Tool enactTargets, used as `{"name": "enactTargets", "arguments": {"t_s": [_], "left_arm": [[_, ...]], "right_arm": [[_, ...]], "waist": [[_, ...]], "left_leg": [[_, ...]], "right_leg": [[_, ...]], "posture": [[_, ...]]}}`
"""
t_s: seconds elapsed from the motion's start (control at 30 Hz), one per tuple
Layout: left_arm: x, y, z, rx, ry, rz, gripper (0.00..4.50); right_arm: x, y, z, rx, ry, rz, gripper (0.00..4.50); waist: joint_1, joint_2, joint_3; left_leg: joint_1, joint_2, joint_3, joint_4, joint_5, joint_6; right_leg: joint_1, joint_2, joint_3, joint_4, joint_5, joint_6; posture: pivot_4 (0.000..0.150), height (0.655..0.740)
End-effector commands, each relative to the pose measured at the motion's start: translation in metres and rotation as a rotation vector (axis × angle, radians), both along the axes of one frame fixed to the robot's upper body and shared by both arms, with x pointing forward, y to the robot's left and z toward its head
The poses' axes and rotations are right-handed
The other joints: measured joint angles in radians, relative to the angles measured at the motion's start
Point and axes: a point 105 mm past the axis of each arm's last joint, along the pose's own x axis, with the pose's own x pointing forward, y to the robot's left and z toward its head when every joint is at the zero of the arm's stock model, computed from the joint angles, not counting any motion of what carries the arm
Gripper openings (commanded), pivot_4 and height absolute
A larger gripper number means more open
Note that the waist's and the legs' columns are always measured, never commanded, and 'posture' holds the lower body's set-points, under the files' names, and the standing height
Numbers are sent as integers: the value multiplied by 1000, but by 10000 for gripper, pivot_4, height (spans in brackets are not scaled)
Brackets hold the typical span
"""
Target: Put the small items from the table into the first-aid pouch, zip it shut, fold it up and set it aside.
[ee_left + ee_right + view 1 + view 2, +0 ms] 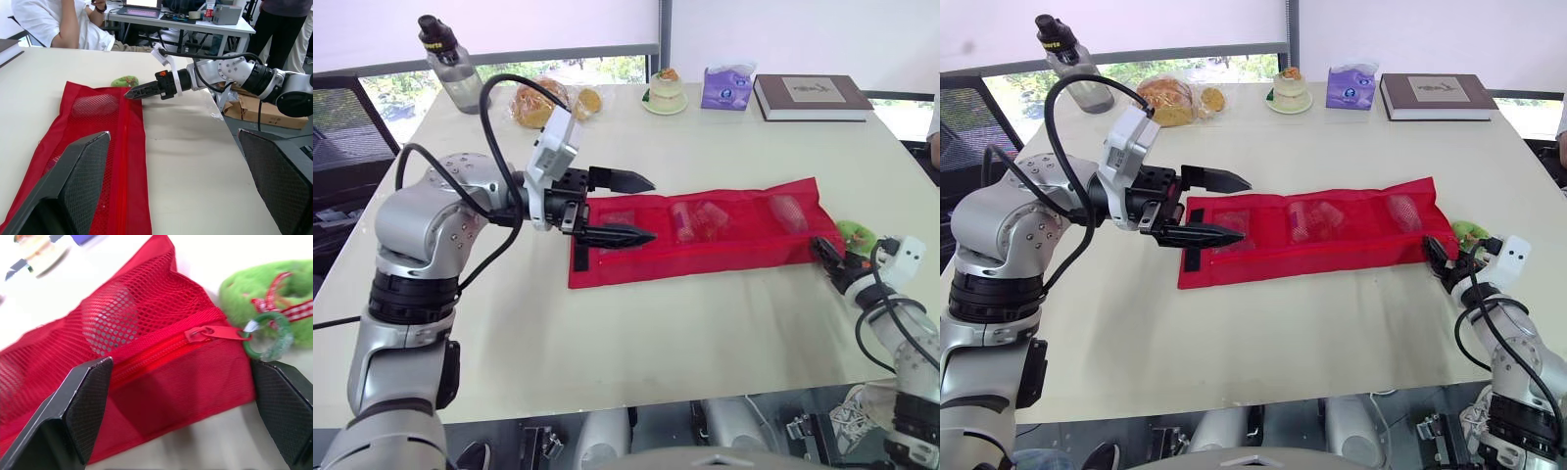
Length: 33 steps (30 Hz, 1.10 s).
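A long red mesh pouch (705, 230) lies flat and unfolded across the table, with small items showing through its pockets. Its zipper pull (212, 333) sits at the right end, tied to a green ring (266, 335) and a fuzzy green charm (854, 233). My left gripper (651, 209) hovers open over the pouch's left end, holding nothing. My right gripper (824, 251) rests low at the pouch's right corner, open, with the zipper pull lying between its fingers (88, 406) and untouched.
Along the far edge stand a water bottle (450, 64), bagged bread (543, 103), a small dessert on a plate (666, 93), a purple tissue pack (726, 86) and a book (811, 96). A seated person (58, 24) shows beyond the table's right side.
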Motion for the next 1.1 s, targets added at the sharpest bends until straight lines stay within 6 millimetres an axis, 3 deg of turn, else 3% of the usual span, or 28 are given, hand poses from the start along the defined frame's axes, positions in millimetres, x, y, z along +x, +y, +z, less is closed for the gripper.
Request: {"name": "enactTargets", "arguments": {"t_s": [0.03,0.13,0.23,0.37,0.5,0.63,0.8,0.83,0.9,0.97,1.1], "left_arm": [[-6,-6,11,4,-53,-29,45000],[-5,-6,10,16,-54,-14,45000],[-5,-6,11,15,-54,-11,45000],[-2,-7,12,15,-69,4,45000],[5,-9,15,9,-85,41,45000],[14,-10,16,5,-94,61,45000],[16,-11,15,-2,-102,51,45000],[17,-11,15,-5,-103,50,45000],[18,-11,14,-7,-104,47,45000],[18,-11,13,-8,-106,43,45000],[18,-12,12,-11,-108,35,45000]], "right_arm": [[3,6,8,73,-59,26,32765],[3,5,7,99,-77,19,18695],[3,6,12,125,-112,21,1630],[0,1,31,196,-194,-7,1630],[-11,-7,44,149,-224,5,1630],[-37,-30,70,-2,-250,38,1630],[-58,-40,98,-210,-253,128,1630],[-60,-33,109,-323,-262,184,1630],[-58,4,116,-578,-231,388,1630],[-57,37,103,-774,-179,580,1630],[-50,74,75,-999,-160,809,1630]], "waist": [[1,0,0],[0,0,0],[1,0,0],[3,0,0],[5,1,1],[16,4,2],[11,4,2],[4,5,2],[2,7,3],[-6,9,5],[2,3,4]], "left_leg": [[0,0,0,0,0,0],[0,0,0,0,0,0],[0,0,0,0,0,0],[0,0,0,2,0,0],[0,0,-1,3,0,0],[-2,-2,-1,4,0,0],[-1,-1,-1,4,0,0],[-1,-1,-1,4,0,0],[0,-1,-1,6,0,0],[1,-1,2,9,0,0],[0,2,-4,11,0,0]], "right_leg": [[0,0,0,0,0,0],[0,0,0,1,0,0],[0,0,0,1,0,0],[0,0,0,1,0,0],[0,0,0,3,0,0],[0,-1,0,3,0,0],[1,0,1,3,0,0],[1,0,1,3,0,0],[1,1,1,6,-1,2],[0,1,4,9,-2,4],[1,8,4,10,-3,4]], "posture": [[1500,7400],[1500,7400],[1500,7400],[1500,7400],[1500,7400],[1500,7400],[1500,7400],[1500,7400],[1500,7400],[1500,7400],[1500,7400]]}}
